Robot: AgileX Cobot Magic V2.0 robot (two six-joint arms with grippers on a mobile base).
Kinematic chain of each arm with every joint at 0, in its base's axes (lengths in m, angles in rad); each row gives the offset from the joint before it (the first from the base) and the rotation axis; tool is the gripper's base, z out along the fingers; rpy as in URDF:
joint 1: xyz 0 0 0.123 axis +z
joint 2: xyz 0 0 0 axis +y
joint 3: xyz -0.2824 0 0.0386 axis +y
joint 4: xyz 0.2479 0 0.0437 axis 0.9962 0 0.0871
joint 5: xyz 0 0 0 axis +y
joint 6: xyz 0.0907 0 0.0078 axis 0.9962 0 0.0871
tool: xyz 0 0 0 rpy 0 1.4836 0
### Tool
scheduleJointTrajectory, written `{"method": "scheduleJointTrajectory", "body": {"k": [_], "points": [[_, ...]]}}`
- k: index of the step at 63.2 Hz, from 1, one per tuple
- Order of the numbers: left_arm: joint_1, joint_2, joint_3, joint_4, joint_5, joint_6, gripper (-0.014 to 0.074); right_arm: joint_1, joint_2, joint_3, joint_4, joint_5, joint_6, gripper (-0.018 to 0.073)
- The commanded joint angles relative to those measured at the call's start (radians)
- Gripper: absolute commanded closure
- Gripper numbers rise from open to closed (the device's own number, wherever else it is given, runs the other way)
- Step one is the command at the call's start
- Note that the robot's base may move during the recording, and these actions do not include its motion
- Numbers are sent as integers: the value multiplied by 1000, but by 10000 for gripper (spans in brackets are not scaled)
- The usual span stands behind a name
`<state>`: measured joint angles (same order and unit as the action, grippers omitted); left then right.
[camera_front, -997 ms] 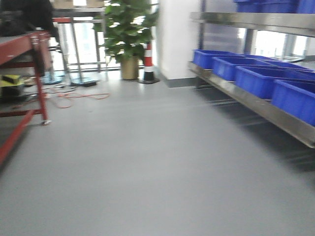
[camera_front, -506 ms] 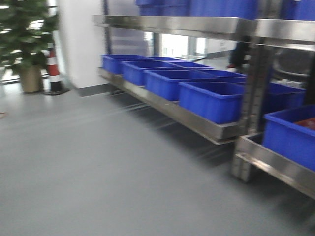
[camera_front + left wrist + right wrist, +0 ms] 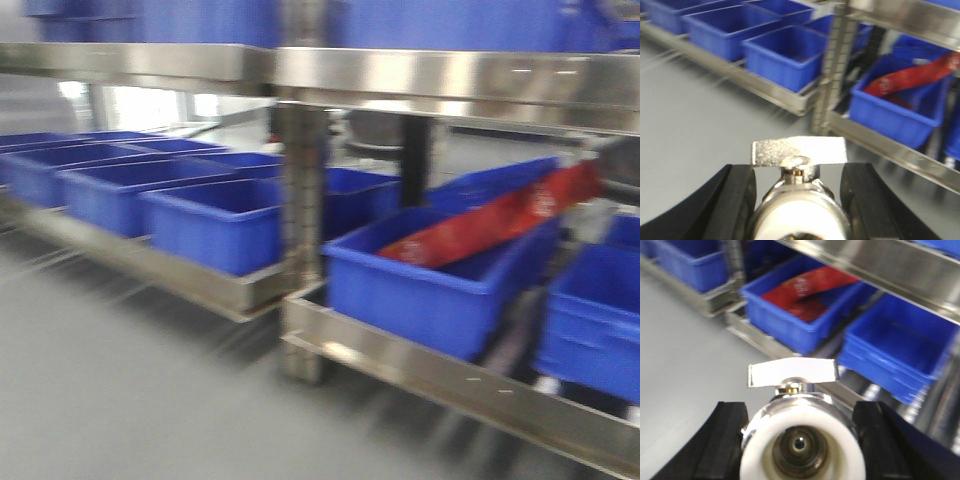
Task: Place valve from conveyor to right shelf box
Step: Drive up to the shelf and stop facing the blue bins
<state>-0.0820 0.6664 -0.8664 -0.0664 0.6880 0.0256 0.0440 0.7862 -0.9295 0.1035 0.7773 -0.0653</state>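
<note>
Valves (image 3: 798,212) two: left claw (image 3: 799,176), right claw (image 3: 801,415)

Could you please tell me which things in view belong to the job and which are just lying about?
For the job: valve in the left gripper; second valve in the right gripper; steel shelf; blue boxes on it.
Just lying about: red item inside one box; grey floor.

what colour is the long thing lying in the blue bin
Red, with white print: the long flat red item, clearest in the right wrist view.
</note>
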Motion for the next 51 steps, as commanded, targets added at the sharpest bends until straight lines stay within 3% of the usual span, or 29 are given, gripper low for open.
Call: {"method": "scheduleJointTrajectory", "body": {"k": [1, 51], "points": [[-6, -6, -6, -12, -60, -2, 708, -2, -9, -10, -8, -69, -4, 722], [-6, -6, -6, -12, -85, -2, 708, -2, -9, -10, -8, -69, -4, 722]]}}
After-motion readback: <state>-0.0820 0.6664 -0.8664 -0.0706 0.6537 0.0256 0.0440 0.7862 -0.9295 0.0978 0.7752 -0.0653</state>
